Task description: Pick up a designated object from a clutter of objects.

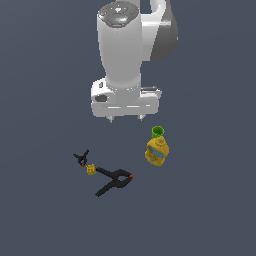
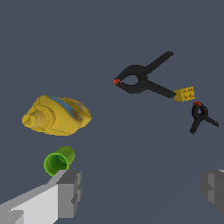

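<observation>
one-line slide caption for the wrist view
Open fingers frame two black clamps, yellow block, yellow bottle and green cup.

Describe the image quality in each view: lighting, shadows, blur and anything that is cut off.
Exterior view: flat, even light on a dark floor, no cast shadows; sharp overall, but the small clamp is tiny and its detail coarse, and the arm is cropped at the top edge. Wrist view: equally shadowless and sharp; the bottle shows soft shading without glare; the gripper fingers are cut by the frame edges.

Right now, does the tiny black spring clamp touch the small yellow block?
Apart. The wrist view shows a thin strip of floor between the tiny black spring clamp and the small yellow block.
</observation>
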`<act>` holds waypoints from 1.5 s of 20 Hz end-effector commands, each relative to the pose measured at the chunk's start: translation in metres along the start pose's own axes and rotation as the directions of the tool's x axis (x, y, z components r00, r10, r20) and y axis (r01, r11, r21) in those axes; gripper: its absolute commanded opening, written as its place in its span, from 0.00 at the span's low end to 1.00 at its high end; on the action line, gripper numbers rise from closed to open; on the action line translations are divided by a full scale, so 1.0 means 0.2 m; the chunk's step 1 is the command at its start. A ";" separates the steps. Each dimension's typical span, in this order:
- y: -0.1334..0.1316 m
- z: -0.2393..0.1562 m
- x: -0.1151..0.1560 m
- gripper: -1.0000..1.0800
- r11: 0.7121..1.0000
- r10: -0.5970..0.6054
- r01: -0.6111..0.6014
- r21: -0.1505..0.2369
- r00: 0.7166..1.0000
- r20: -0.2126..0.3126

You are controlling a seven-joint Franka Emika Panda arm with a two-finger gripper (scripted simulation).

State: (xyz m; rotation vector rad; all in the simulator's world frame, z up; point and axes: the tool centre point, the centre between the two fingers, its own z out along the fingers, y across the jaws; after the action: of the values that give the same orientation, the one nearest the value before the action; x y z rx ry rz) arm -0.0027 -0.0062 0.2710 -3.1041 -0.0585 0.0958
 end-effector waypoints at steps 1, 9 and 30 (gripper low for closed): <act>0.05 0.04 0.02 0.96 1.000 -0.013 0.013 0.001 1.000 -0.003; 0.30 0.24 0.13 0.96 0.997 -0.082 0.082 -0.001 0.996 -0.020; 1.07 0.92 0.17 0.96 0.958 -0.283 0.281 -0.047 0.958 -0.047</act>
State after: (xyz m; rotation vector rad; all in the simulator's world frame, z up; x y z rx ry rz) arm 0.0293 -0.2057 0.0837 -3.0951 -0.4884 0.0059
